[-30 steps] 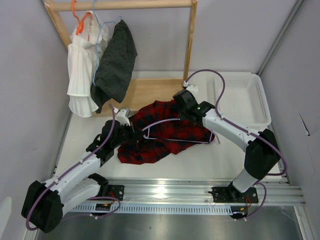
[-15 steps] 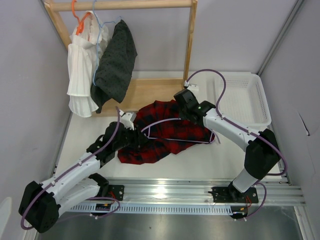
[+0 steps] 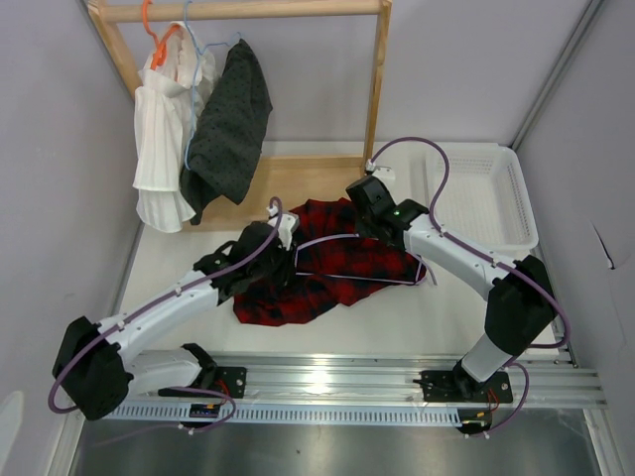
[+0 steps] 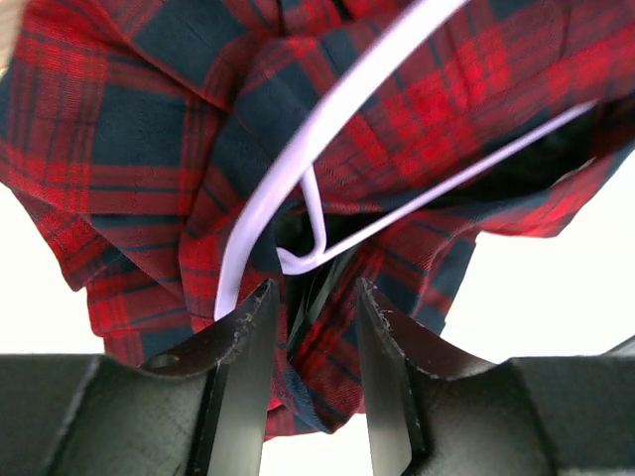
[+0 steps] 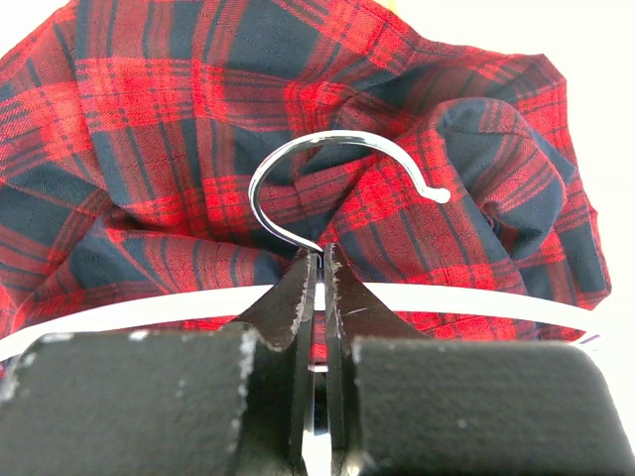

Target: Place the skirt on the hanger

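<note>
Top external view first: how far along is it?

— About midway, I'd judge. On the table point(image 3: 174, 260) the skirt point(image 3: 298, 293) lies bunched between the two arms, and the hanger point(image 3: 322, 241) lies on top of it. Neither end of the frame is tucked into the cloth, the waistband isn't drawn over either shoulder, and nothing is lifted to hang yet.

— And the fingers?

— The right gripper point(image 5: 319, 266) is pinched tight on the hanger's neck, just below the hook point(image 5: 337, 159). The left gripper point(image 4: 312, 297) stands partly open and grips nothing. A fold of skirt lies between its fingers, and the hanger's end corner sits just past the tips.
</note>
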